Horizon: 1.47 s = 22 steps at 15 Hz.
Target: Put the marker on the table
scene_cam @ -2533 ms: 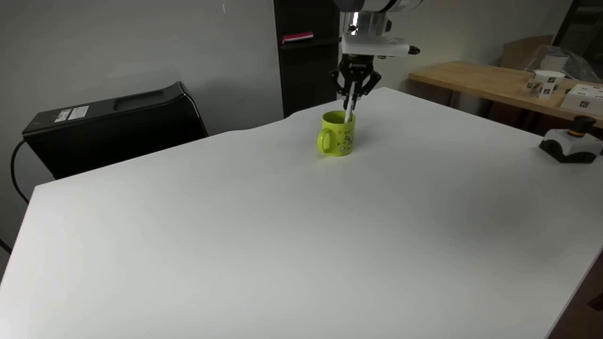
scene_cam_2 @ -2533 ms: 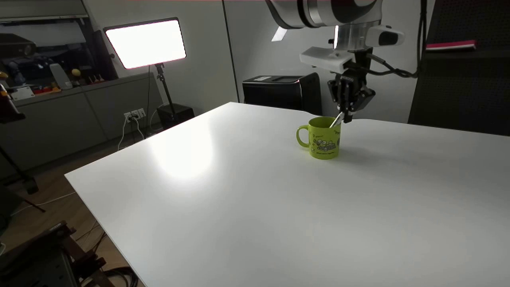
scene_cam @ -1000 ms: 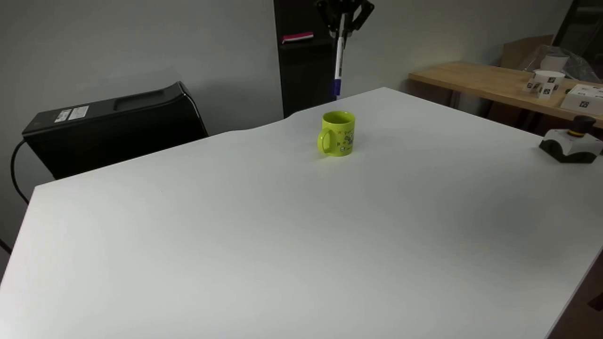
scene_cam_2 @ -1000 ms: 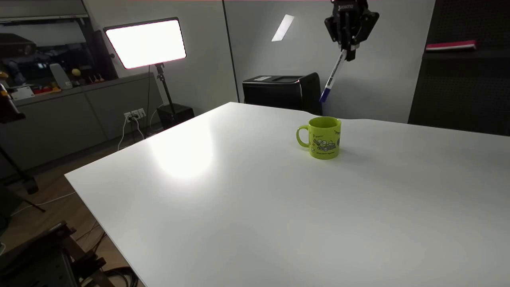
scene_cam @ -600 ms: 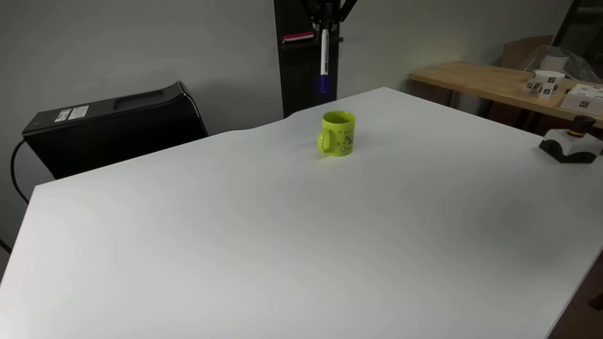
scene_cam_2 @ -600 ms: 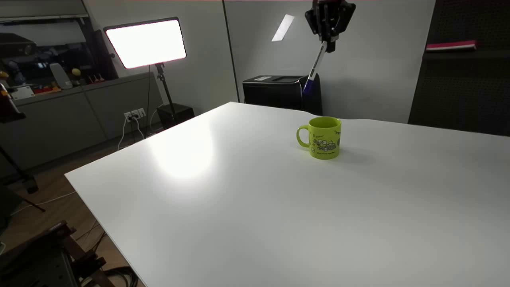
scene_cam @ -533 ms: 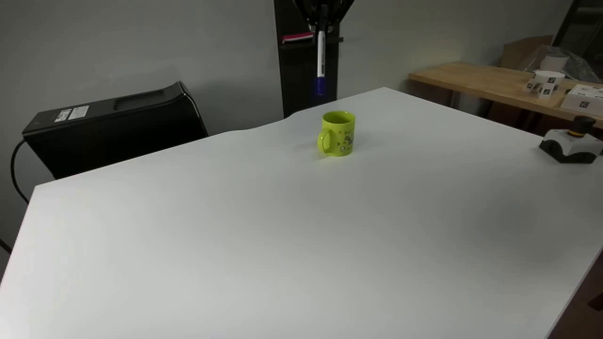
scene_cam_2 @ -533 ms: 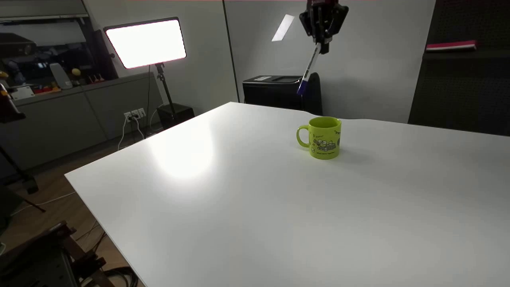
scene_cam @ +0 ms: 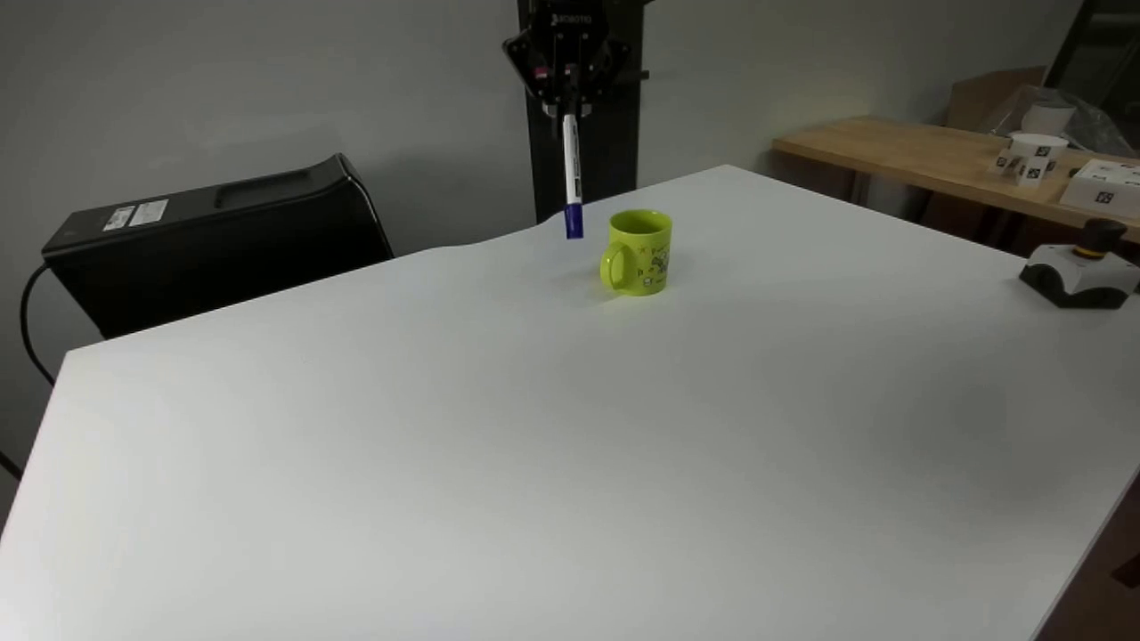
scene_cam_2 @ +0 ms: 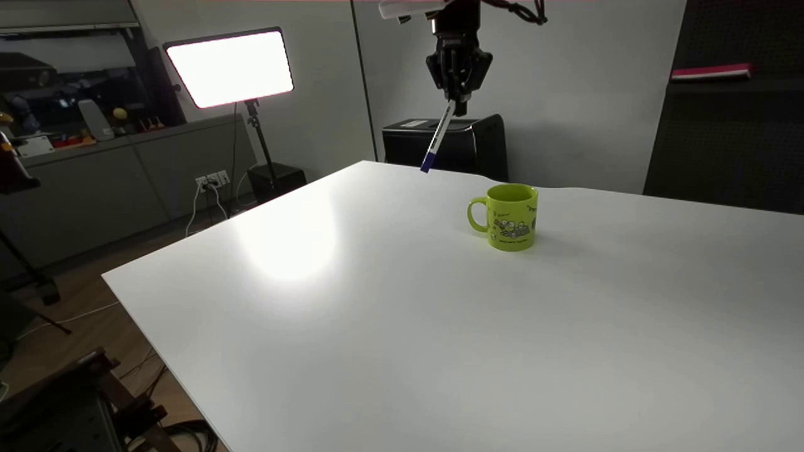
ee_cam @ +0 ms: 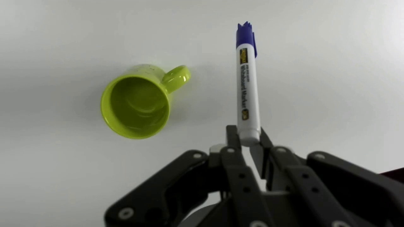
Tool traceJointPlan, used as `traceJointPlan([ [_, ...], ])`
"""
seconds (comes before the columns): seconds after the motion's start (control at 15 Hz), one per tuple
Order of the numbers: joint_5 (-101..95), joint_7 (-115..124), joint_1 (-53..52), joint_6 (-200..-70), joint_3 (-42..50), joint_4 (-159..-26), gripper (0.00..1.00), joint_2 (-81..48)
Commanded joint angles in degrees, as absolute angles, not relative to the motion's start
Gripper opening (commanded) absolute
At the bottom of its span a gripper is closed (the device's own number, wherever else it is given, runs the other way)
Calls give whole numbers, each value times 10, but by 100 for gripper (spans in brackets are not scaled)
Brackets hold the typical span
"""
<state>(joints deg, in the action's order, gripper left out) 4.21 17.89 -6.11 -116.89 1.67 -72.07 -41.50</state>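
Observation:
The marker (scene_cam: 573, 165) is a slim white pen with a dark blue cap. My gripper (ee_cam: 248, 137) is shut on its white end, with a finger (ee_cam: 232, 134) on each side. The marker hangs cap down, tilted in an exterior view (scene_cam_2: 438, 135), and does not touch anything below. In the wrist view the marker (ee_cam: 247, 91) points away from the gripper, over the white table (ee_cam: 331, 94). The white table also fills both exterior views (scene_cam: 445, 445) (scene_cam_2: 440, 326). The gripper shows above the table's far part in both exterior views (scene_cam: 568, 109) (scene_cam_2: 457, 103).
A yellow-green mug (scene_cam: 643, 258) stands upright on the table, its handle towards the marker's side; it shows in the wrist view (ee_cam: 139, 107) too. A black-topped device (scene_cam: 1082, 267) sits at the table's edge. A wooden table (scene_cam: 891, 147) with clutter and a black box (scene_cam: 223, 240) stand beyond.
Earlier the marker stood in the mug between the fingers. It has been lifted out, carried sideways past the mug's handle side, and lowered somewhat over the last half second. The mug has not moved.

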Motion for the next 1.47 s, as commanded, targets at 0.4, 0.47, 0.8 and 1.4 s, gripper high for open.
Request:
traceJointPlan([
  [0.4, 56, 169, -60, -1195, -7, -847, 4, -395],
  [0.47, 59, 167, -59, -1198, -9, -855, 4, -396],
  [0.8, 74, 146, -60, -1232, -25, -905, 4, -393],
  [1.4, 83, 128, -70, -1243, -39, -952, 4, -403],
])
